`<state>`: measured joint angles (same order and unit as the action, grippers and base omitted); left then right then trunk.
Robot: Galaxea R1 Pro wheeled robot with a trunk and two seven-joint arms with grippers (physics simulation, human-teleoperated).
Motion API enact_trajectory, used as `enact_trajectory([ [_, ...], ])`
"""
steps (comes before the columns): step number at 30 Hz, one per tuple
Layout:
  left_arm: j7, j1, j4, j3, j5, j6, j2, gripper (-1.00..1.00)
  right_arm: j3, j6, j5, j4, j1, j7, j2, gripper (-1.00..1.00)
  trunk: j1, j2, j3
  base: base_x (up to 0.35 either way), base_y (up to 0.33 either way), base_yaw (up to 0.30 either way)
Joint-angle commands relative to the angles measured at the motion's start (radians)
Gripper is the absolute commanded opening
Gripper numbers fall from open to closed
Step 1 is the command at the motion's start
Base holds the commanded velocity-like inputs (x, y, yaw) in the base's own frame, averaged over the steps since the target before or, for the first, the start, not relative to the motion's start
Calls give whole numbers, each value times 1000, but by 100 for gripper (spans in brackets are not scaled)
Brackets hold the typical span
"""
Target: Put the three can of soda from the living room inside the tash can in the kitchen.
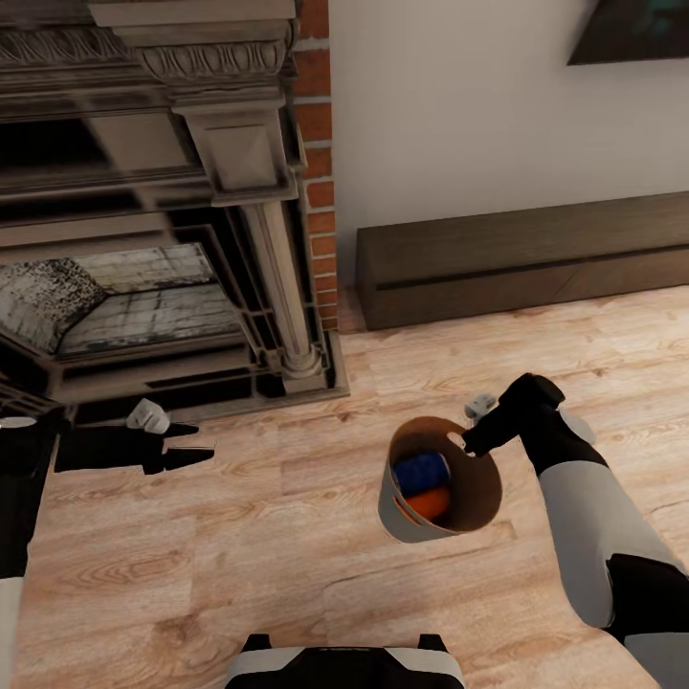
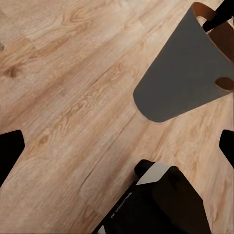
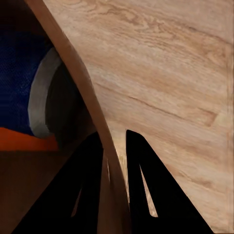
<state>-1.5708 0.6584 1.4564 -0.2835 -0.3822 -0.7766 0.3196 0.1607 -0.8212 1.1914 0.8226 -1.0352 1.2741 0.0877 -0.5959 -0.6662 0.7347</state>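
The tash can (image 1: pixel 476 490), grey outside and coppery-brown inside, hangs tilted above the wood floor. My right gripper (image 1: pixel 468 440) is shut on its rim; in the right wrist view the gripper (image 3: pixel 115 142) has one finger inside the wall (image 3: pixel 73 66) and one outside. Two cans of soda lie inside: a dark blue one (image 1: pixel 421 471) over an orange one (image 1: pixel 433 503), also seen close up as the blue can (image 3: pixel 19 83) and the orange can (image 3: pixel 24 142). My left gripper (image 1: pixel 196 444) is open and empty, to the left of the bin (image 2: pixel 180 73).
A stone fireplace (image 1: pixel 144 239) with a brick surround (image 1: pixel 316 144) stands at the back left. A long dark low cabinet (image 1: pixel 526 254) runs along the wall under the TV (image 1: pixel 632 29). Light wood floor (image 1: pixel 239 555) lies all around, and my base (image 1: pixel 344 665) is below.
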Motion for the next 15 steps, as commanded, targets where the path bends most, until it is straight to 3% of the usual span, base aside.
enact_trajectory([
  [1,0,-25,-7,-10,2,28,-9,100,22,-21,-22,0,0,16,22,-100,0,0,0,0,0,0],
  [5,37,-80,-9,-18,5,74,-28,100,89,-17,-22,0,0,17,52,-100,0,0,0,0,0,0],
  [8,114,-140,-6,-22,7,136,-86,100,126,-13,-20,-1,0,18,97,-100,0,0,0,0,0,0],
  [10,199,-179,-18,-23,4,215,-130,100,137,-11,-20,-4,0,18,127,-100,0,0,0,0,0,0],
  [11,225,-190,-23,-23,5,234,-140,100,138,-11,-20,-5,0,17,135,-100,0,0,0,0,0,0],
  [14,384,-263,-41,-22,9,304,-183,100,143,-9,-19,-7,0,17,194,-100,0,0,0,0,0,0],
  [15,406,-273,-43,-22,9,314,-187,100,143,-9,-19,-7,0,17,206,-100,0,0,0,0,0,0],
])
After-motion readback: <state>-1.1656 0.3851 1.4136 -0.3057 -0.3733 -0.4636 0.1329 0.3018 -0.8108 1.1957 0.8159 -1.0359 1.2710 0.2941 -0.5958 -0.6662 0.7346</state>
